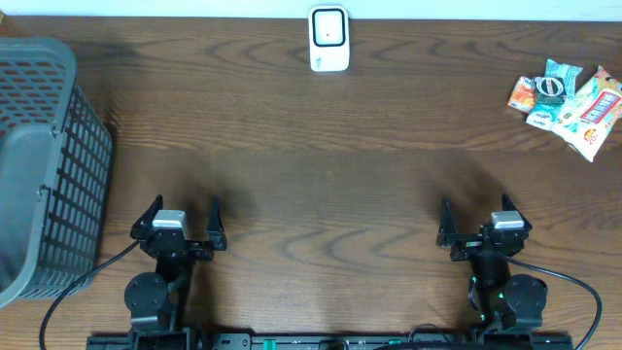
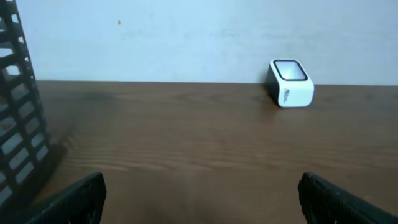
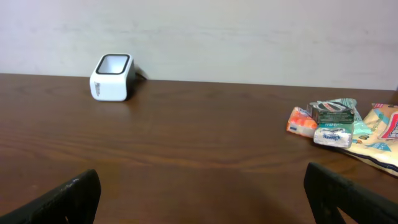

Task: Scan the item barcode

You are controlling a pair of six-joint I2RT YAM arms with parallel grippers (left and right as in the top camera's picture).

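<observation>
A small white barcode scanner (image 1: 328, 39) with a dark window stands at the table's far edge, near the middle; it also shows in the left wrist view (image 2: 290, 83) and the right wrist view (image 3: 112, 77). A pile of several snack packets (image 1: 569, 99) lies at the far right, seen too in the right wrist view (image 3: 339, 123). My left gripper (image 1: 185, 213) hovers near the front left, open and empty. At the front right my right gripper (image 1: 476, 216) is also open with nothing between its fingers. Both are far from the packets and the scanner.
A dark grey mesh basket (image 1: 44, 165) fills the left side of the table, its wall visible in the left wrist view (image 2: 18, 124). A pale wall rises behind the far edge of the brown wooden table (image 1: 321, 185). Black cables trail from both grippers.
</observation>
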